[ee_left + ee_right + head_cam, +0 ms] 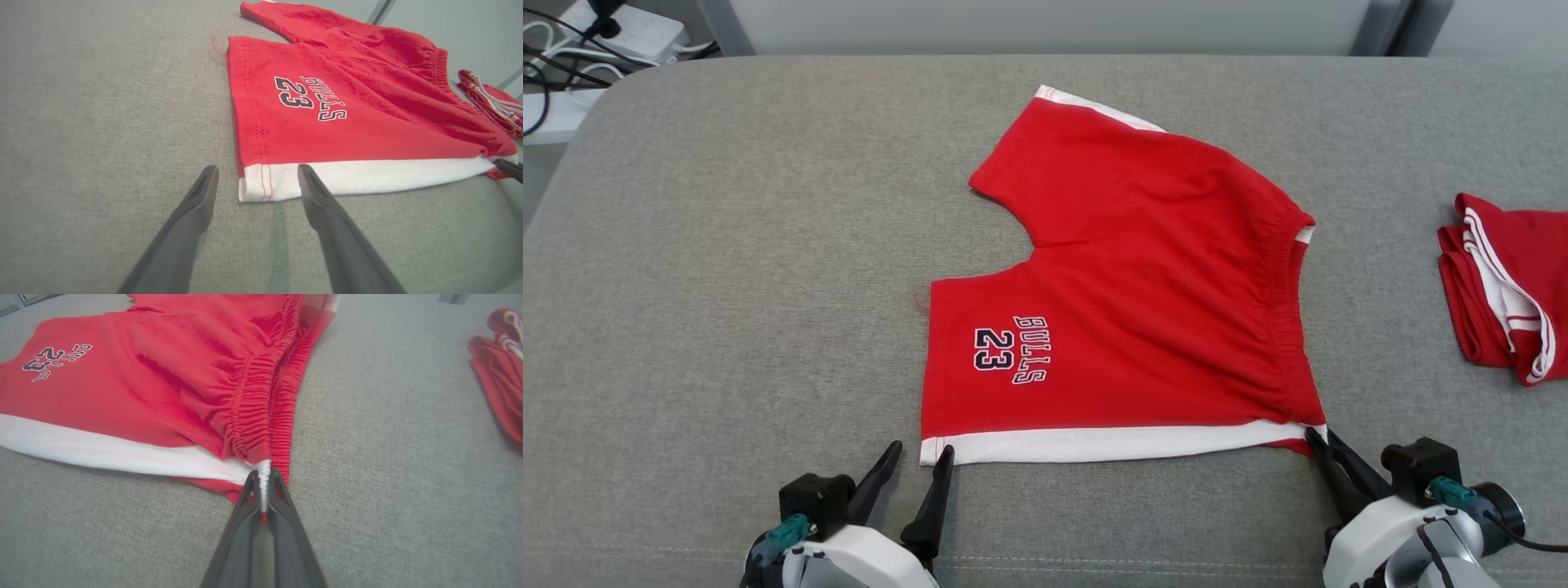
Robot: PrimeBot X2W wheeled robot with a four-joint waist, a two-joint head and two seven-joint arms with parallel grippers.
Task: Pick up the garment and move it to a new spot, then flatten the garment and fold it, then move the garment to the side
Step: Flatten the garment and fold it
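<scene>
The red shorts [1127, 310] lie flat in the middle of the grey padded surface [727, 286]. Your right gripper [1319, 441] is pinched tight on the near waistband corner. Your left gripper [922, 447] is spread wide and holds nothing, with a finger either side of the white hem corner. Close it on both layers, then lift both corners evenly, clear of the folded red garment [1503, 286].

The garment [163, 375] runs off the right wrist view's top edge.

Folded red cloth [1503, 286] lies on grey surface [727, 286].
</scene>
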